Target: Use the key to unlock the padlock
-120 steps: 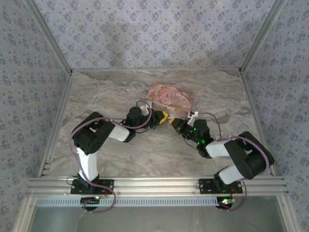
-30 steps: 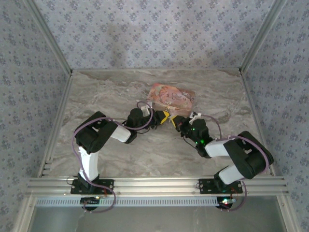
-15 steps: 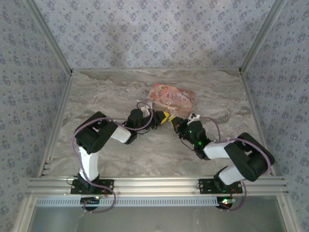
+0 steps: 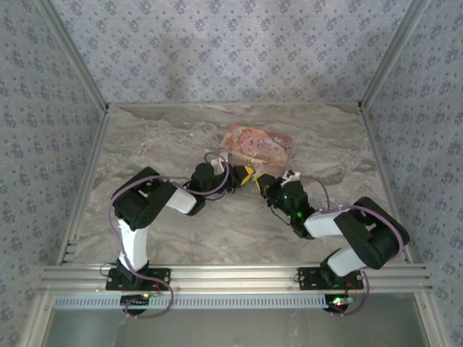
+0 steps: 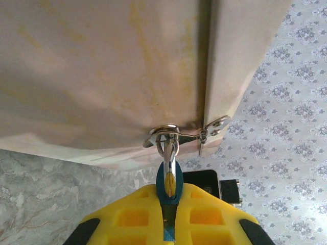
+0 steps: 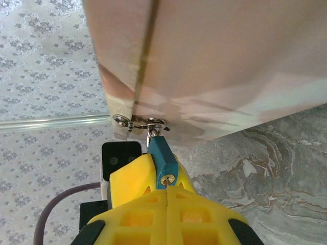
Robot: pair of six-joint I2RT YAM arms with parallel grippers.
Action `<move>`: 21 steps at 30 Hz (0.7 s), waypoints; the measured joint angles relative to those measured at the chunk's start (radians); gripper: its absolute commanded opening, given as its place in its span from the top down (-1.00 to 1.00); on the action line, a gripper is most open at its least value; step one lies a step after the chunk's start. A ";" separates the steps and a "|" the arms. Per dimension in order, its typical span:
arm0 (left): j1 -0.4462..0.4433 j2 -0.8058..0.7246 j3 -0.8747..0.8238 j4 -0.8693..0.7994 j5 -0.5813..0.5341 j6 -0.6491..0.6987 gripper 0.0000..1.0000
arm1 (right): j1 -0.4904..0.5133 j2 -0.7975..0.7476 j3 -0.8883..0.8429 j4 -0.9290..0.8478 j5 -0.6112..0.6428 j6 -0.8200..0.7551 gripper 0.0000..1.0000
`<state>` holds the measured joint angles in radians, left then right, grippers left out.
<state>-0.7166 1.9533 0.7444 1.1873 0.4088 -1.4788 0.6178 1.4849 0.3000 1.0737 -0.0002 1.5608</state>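
The small blue padlock hangs by its silvery shackle from the metal latch of the pink box. My left gripper is shut on the padlock's body, yellow fingers pressed on both sides. My right gripper is shut, its finger seam right against the brass keyhole. Only a thin metal sliver of the key shows there; the rest is hidden between the fingers. From above, both grippers meet tip to tip at the box's near edge.
The box stands on the marble table. Patterned walls and aluminium posts enclose the table. Both arms are folded low toward the middle.
The right gripper has turned, its fingertips staying nearly in place. The box's near corner has shifted slightly. The left arm has barely moved.
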 measured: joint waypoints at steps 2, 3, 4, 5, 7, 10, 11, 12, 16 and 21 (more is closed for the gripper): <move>0.000 0.000 0.000 0.002 -0.002 0.000 0.88 | 0.000 0.004 0.000 0.007 0.001 0.022 1.00; 0.000 0.000 0.000 0.004 -0.003 0.000 0.88 | 0.000 0.008 0.000 0.014 0.001 0.035 1.00; 0.000 0.000 0.000 0.006 -0.006 0.000 0.89 | 0.000 0.014 0.000 0.023 0.002 0.047 1.00; 0.000 0.000 0.000 0.006 -0.008 0.000 0.89 | -0.001 0.019 0.000 0.030 0.002 0.057 1.00; 0.001 0.000 0.000 0.006 -0.011 0.000 0.89 | -0.001 0.033 0.000 0.047 0.004 0.080 1.00; 0.002 0.000 0.000 0.005 -0.019 0.000 0.92 | -0.001 0.064 0.000 0.086 0.005 0.110 1.00; 0.002 0.000 0.000 0.005 -0.021 0.000 0.92 | -0.002 0.076 0.000 0.100 0.005 0.120 1.00; 0.003 0.000 0.000 0.003 -0.023 0.000 0.93 | -0.002 0.086 0.000 0.112 0.005 0.128 1.00; 0.003 0.000 -0.001 0.000 -0.025 0.000 0.96 | -0.005 0.096 0.001 0.128 0.004 0.141 1.00; 0.003 0.000 -0.003 0.004 -0.024 0.000 0.96 | -0.025 0.081 0.002 0.104 -0.013 0.140 1.00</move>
<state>-0.7139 1.9537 0.7414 1.1912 0.3851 -1.4788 0.5926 1.5661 0.3019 1.1778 -0.0135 1.7012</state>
